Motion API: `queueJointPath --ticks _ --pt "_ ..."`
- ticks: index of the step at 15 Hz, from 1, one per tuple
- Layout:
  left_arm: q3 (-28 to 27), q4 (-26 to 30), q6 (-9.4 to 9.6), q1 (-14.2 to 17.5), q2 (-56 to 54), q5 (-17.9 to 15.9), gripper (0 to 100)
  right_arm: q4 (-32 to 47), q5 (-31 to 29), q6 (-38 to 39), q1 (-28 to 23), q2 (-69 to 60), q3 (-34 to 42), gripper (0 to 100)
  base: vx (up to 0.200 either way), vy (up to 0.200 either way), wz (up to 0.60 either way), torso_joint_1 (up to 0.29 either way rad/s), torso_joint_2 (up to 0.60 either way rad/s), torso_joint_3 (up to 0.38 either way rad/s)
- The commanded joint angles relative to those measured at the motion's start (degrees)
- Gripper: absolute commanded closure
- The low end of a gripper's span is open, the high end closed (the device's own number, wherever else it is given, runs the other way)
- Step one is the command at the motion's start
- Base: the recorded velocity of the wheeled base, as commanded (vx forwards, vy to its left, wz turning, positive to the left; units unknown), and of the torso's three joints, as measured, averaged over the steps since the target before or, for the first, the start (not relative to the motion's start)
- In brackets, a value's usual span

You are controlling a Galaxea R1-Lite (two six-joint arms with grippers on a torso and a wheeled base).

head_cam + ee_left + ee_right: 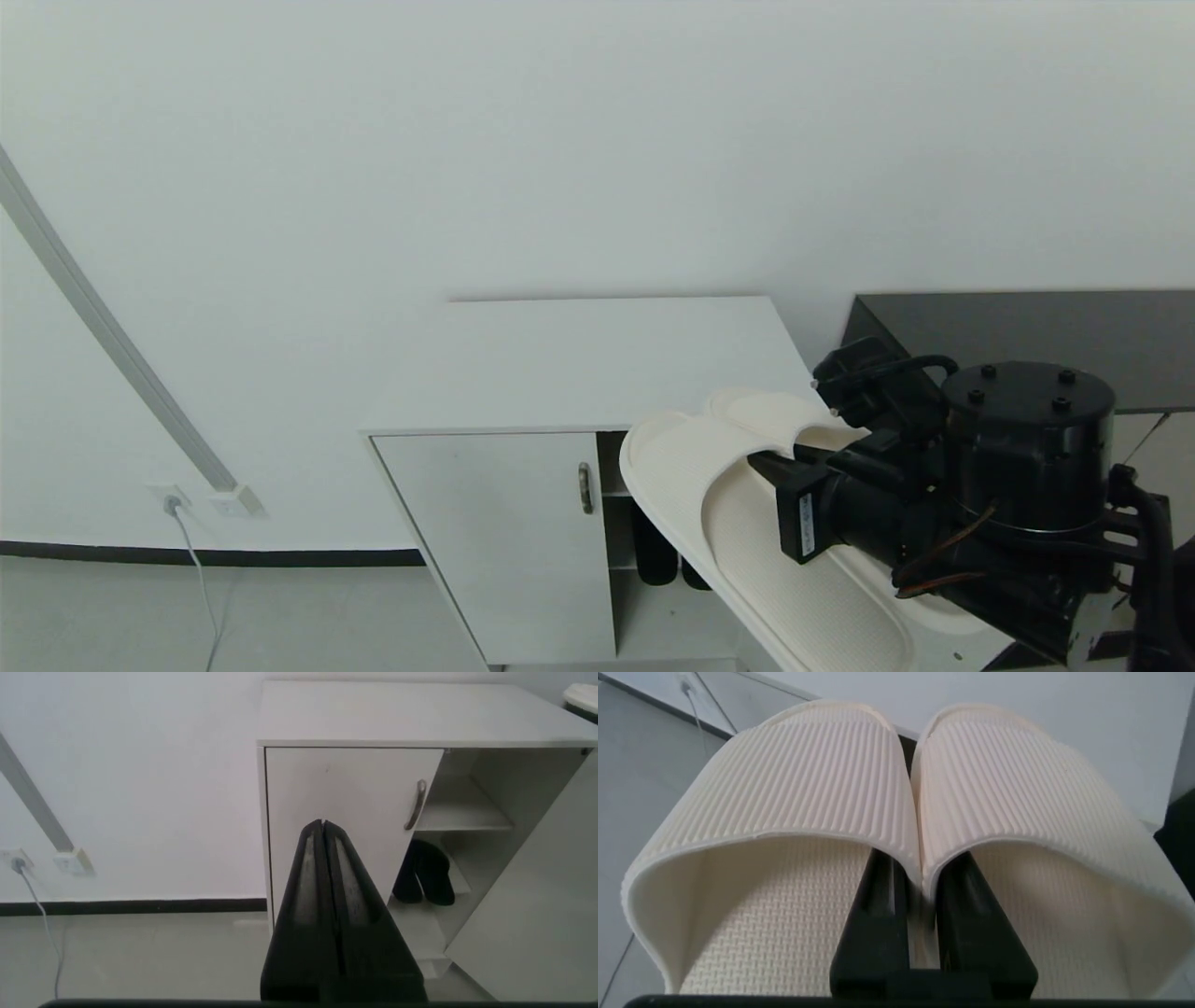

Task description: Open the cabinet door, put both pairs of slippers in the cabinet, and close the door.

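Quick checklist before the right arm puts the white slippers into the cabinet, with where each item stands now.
1. Grip: right gripper shut on both white slippers, held together: ok.
2. Right door open: ok.
3. Black slippers already inside, low in the cabinet: ok.
4. Shelf above them bare: ok.
5. Left gripper shut, empty, back from the opening: ok.
6. Room beside the black slippers: cannot tell.
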Motion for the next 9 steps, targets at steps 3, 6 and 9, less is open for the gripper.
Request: queueJointPath --ticks 3,6,9 --pt "0.0 0.0 -0.03 0.0 0.1 0.0 100 0.0 0.0 0.0 0.0 0.2 0.2 100 0.0 0.0 0.0 -0.137 0.3 0.167" --pt "0.0 0.1 -0.03 0.0 0.1 0.0 100 0.0 0.0 0.0 0.0 0.4 0.3 100 0.0 0.0 0.0 -0.16 0.36 0.216" --pt "0.0 0.1 -0.03 0.0 0.1 0.0 100 0.1 0.1 0.0 0.1 0.4 0.7 100 0.0 0.0 0.0 -0.172 0.39 0.224"
